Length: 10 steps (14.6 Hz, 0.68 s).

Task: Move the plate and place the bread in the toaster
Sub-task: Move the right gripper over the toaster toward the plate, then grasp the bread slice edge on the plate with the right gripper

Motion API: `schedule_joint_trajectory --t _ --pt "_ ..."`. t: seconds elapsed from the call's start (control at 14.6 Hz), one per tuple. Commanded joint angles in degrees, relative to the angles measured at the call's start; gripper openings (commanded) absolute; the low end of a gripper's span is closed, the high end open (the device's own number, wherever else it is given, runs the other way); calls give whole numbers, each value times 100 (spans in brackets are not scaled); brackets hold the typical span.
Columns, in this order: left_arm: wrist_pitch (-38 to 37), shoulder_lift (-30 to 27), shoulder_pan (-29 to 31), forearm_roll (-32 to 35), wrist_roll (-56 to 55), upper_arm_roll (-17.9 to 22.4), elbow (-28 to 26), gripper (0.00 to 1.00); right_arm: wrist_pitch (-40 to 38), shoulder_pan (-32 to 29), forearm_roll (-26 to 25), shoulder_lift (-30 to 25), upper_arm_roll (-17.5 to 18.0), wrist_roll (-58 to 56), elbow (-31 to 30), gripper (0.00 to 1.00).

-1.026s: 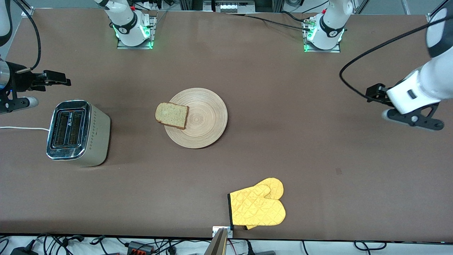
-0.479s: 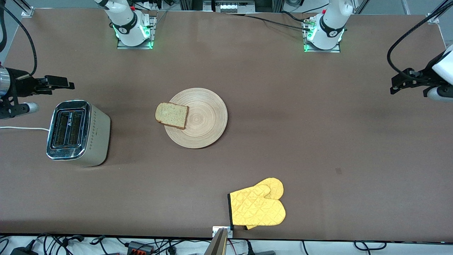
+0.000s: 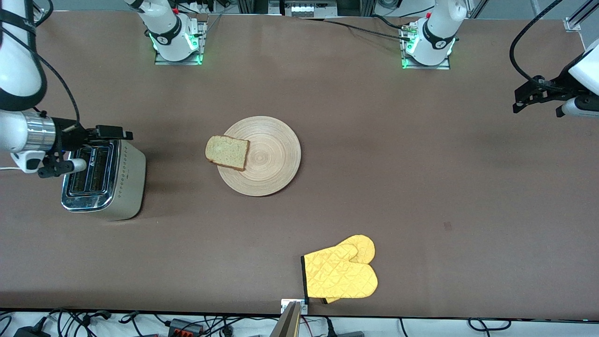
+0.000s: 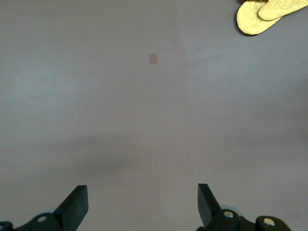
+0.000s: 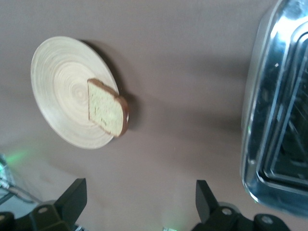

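The pale wooden plate [image 3: 273,161] lies mid-table. The bread [image 3: 227,152] lies flat on the plate's rim toward the right arm's end, overhanging it. The chrome-topped toaster [image 3: 105,175] stands at the right arm's end, slots up and empty. My right gripper [image 3: 113,133] is open and empty over the toaster's top edge. The right wrist view shows the plate [image 5: 60,96], the bread [image 5: 107,109] and the toaster [image 5: 279,120] past the open gripper [image 5: 139,202]. My left gripper [image 3: 528,96] is open and empty over bare table at the left arm's end; it also shows in the left wrist view [image 4: 142,204].
A pair of yellow oven mitts [image 3: 341,274] lies near the table's front edge, nearer to the front camera than the plate; it also shows in the left wrist view [image 4: 267,14]. The toaster's white cord [image 3: 28,169] runs off the table's end.
My right gripper has moved from beside the toaster to over its top, toward the plate. My left arm has pulled back toward the table's end. Plate and bread have not moved.
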Motion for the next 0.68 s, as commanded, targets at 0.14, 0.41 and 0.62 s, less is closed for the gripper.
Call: schedule_joint_trajectory --t 0.14,0.41,0.62 --pt "-41 -50 -24 -37 -74 11 -48 100 1831 409 163 -1207 25 217 -2149 100" --pt "-50 -50 -50 -28 -66 3 -12 100 2937 857 548 -1297 34 623 -2853 100" --pt "-67 -41 -68 -28 -65 3 -4 100 3521 1103 847 -1095 34 544 -3066 100"
